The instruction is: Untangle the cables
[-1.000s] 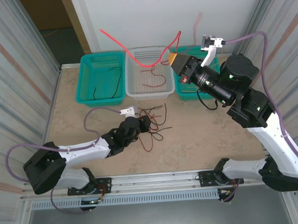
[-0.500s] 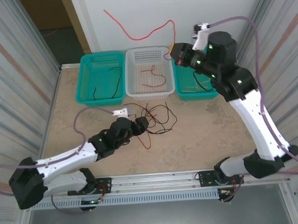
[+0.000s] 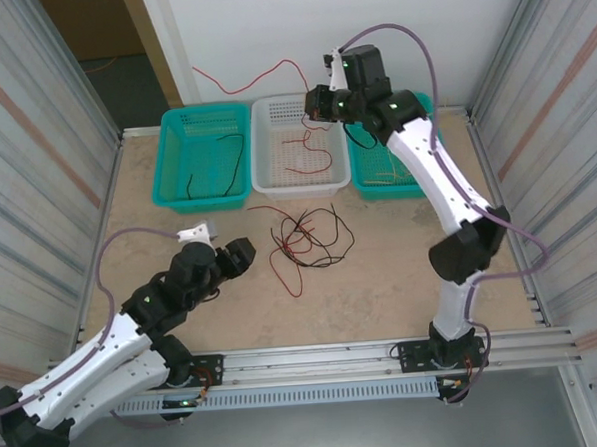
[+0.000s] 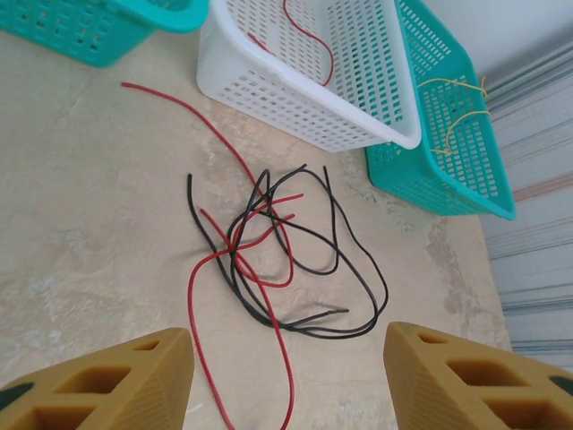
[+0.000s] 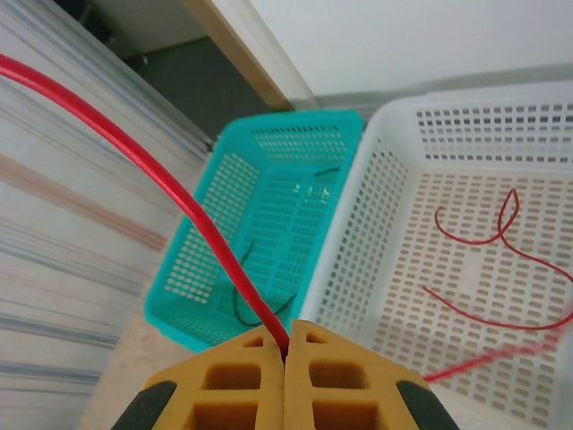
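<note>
1. Right jaws: shut tight on a red cable (image 5: 183,204), with no gap between the pads. I hold them high over the far edge of the white basket (image 3: 267,177).
2. Red cable: from the grip it rises and arcs left in the air in front of the back wall (image 3: 233,87). A short blurred length leaves the other side of the grip, over the white basket.
3. Left jaws: wide apart and holding nothing, low over the worktop (image 3: 411,268) and left of the tangle (image 3: 305,235).
4. Tangle: red and black cables crossing one another in a loose knot, lying on the worktop just in front of the white basket. One red strand (image 4: 183,115) trails off toward the left basket (image 3: 173,150).
5. White basket: a loose red piece (image 5: 501,235) lies on its floor.
6. Left basket: a black cable (image 3: 231,155) lies inside.
7. Right basket (image 4: 452,170): pale yellow cables (image 4: 448,118) lie inside.
</note>
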